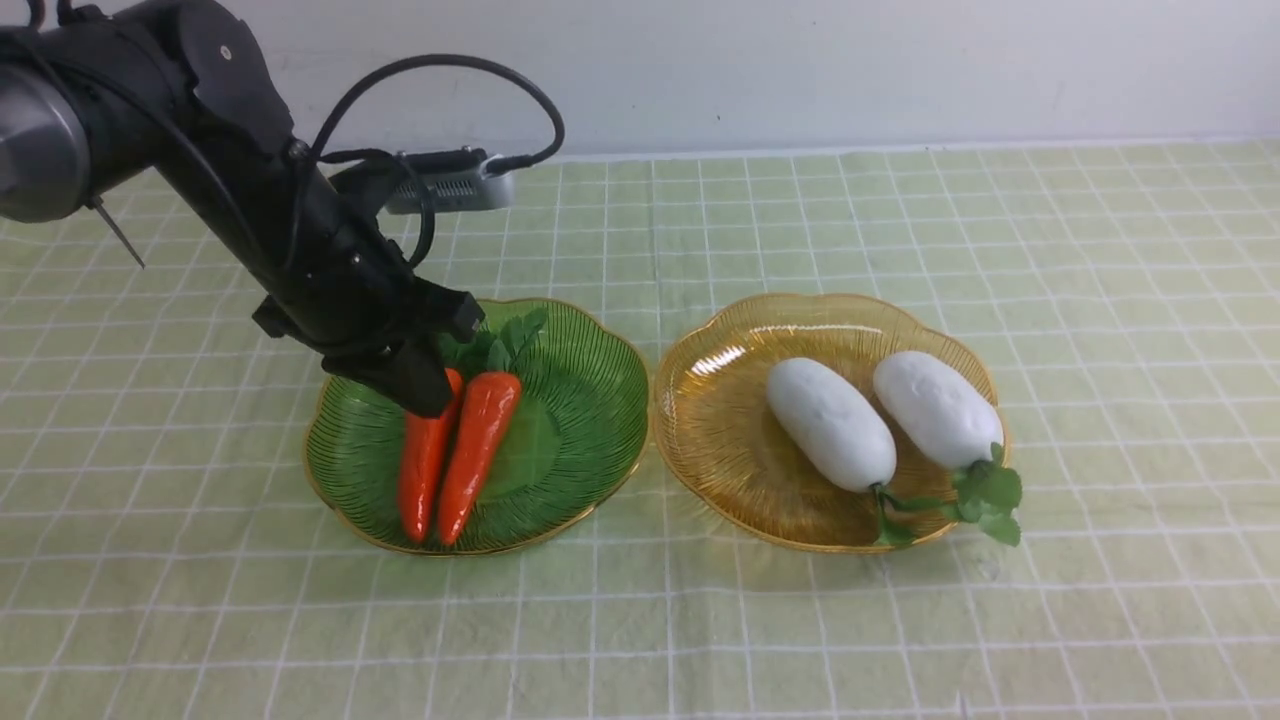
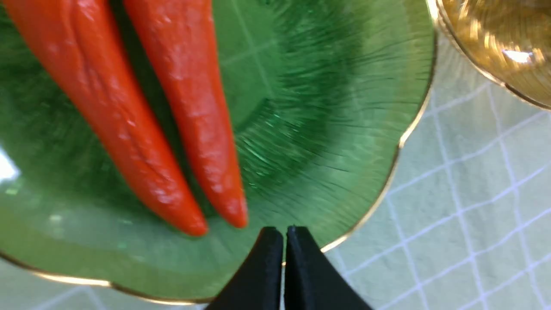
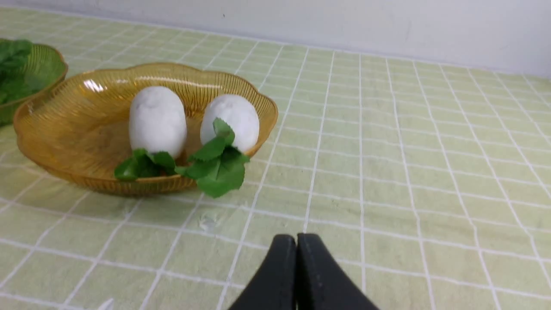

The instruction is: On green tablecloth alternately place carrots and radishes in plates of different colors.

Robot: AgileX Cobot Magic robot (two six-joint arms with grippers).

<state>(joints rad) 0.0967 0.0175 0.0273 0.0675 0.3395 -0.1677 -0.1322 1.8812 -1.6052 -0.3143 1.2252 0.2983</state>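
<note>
With two carrots (image 1: 480, 450) just left of centre in the green plate (image 1: 570, 470) and both grippers' jaws pressed together, placing looks finished, leaving the left arm (image 1: 370, 290) to lift clear.

Cloth (image 1: 800, 640): pale green, grid of thin white lines. Left plate (image 1: 590, 440): translucent green, ribbed pattern, gold rim. Right plate (image 1: 720, 440): translucent amber, ribbed, gold rim. Carrots (image 1: 480, 450) (image 1: 424, 470): glossy red-orange, tops (image 1: 520, 335) dark green. Radishes (image 1: 832, 424) (image 1: 937, 408): plain white, leaves (image 1: 990, 490) green. Wall (image 1: 800, 70): whitish, few dark specks. Left arm (image 1: 240, 170): mostly black, rounded grey part at one end. Camera (image 1: 450, 190): silver-grey. Cable (image 1: 440, 60): black.
</note>
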